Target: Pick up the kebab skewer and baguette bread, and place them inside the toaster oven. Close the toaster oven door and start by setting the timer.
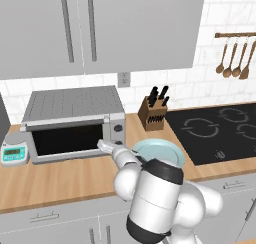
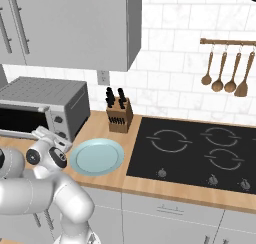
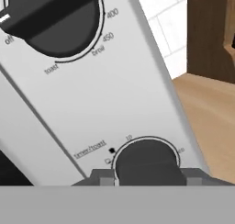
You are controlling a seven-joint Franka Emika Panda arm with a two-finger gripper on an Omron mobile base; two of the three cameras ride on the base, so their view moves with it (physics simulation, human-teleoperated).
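The grey toaster oven (image 1: 75, 119) (image 2: 47, 104) stands on the wooden counter with its glass door (image 1: 65, 139) up and closed. My gripper (image 1: 104, 146) (image 2: 44, 133) reaches its right panel. In the hand view the gripper (image 3: 149, 179) is shut on the lower timer knob (image 3: 147, 161), one dark fingertip on each side of it. Above it sits the temperature knob (image 3: 55, 21), its mark near "off". The kebab skewer and baguette bread are hidden from view.
A light blue plate (image 1: 159, 152) (image 2: 96, 156) lies bare just right of the oven. A knife block (image 1: 154, 113) (image 2: 119, 115) stands behind it, a black cooktop (image 1: 220, 130) (image 2: 200, 153) further right. A small white scale (image 1: 14, 152) sits left of the oven.
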